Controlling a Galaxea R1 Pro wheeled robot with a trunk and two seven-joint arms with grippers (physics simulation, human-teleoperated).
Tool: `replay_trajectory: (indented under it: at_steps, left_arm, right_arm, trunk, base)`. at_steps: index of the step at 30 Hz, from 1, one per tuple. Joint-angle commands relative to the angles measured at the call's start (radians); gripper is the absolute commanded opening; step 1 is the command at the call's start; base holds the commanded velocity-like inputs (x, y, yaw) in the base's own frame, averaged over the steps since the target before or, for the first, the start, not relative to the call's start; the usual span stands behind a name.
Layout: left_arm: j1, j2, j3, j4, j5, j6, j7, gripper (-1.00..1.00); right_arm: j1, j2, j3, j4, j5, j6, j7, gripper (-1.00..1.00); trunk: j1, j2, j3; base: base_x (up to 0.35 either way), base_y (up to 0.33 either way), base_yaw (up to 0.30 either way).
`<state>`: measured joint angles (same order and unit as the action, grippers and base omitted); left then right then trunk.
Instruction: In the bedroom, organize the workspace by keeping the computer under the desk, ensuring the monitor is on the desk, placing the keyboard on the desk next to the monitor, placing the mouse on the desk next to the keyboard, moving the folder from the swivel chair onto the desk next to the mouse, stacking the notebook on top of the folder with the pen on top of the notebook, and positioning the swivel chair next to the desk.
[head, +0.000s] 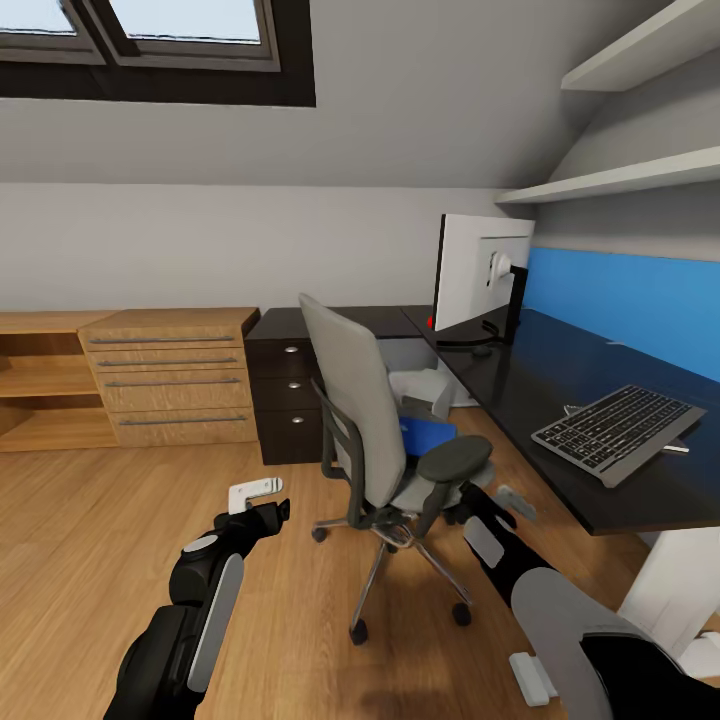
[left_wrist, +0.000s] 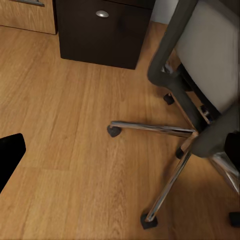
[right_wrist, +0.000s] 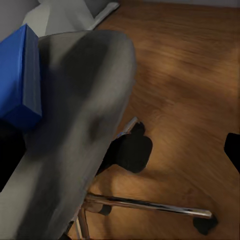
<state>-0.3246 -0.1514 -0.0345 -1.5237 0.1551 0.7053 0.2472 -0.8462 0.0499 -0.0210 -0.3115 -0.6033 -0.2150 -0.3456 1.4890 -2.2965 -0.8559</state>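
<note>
Swivel chair beside desk, keyboard and monitor on top

Desk: glossy black top. Swivel chair: matt grey cloth padding, polished metal base (castors dark plastic). Floor: smooth wood planks. Dresser: light wood, metal handles.

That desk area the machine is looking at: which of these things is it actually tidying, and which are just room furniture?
Part of the job:
- swivel chair
- blue folder on the chair seat
- keyboard on the desk
- monitor on the desk
- computer under the desk

Just there:
- wooden dresser
- wall shelves
- skylight window
</note>
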Motion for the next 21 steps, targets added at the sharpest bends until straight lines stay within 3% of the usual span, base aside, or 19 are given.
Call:
replay_trajectory:
  at_steps: [1, 9, 14, 16, 21]
  left_arm:
    - [-0.001, 0.0, -0.001, -0.001, 0.011, 0.003, 0.009, 1.0]
    - [-0.001, 0.0, 0.006, -0.001, 0.011, 0.003, 0.009, 1.0]
    - [-0.001, 0.0, 0.079, -0.004, 0.011, 0.003, 0.009, 1.0]
    - [-0.001, 0.0, 0.103, -0.006, 0.011, 0.003, 0.008, 1.0]
    - [-0.001, -0.001, 0.113, -0.007, 0.011, 0.003, 0.008, 1.0]
  right_arm:
    - [-0.001, 0.003, -0.002, 0.0, 0.0, -0.005, -0.001, 1.0]
    - [-0.001, 0.026, -0.002, 0.001, 0.079, -0.004, -0.003, 1.0]
    - [-0.001, 0.058, -0.002, 0.003, 0.166, -0.004, -0.003, 1.0]
    - [-0.001, 0.065, -0.002, 0.003, 0.176, -0.004, -0.001, 1.0]
    - [-0.001, 0.07, -0.007, 0.006, 0.176, -0.006, 0.043, 1.0]
  trunk:
    - [0.0, 0.0, -0.001]
    - [0.0, 0.0, -0.001]
    - [0.0, 0.0, -0.001]
    - [0.0, 0.0, -0.001]
    - [0.0, 0.0, -0.001]
  base:
    - [0.0, 0.0, 0.0]
    - [0.0, 0.0, 0.0]
    - [0.0, 0.0, 0.0]
    - [0.0, 0.0, 0.0]
    - [0.0, 0.0, 0.0]
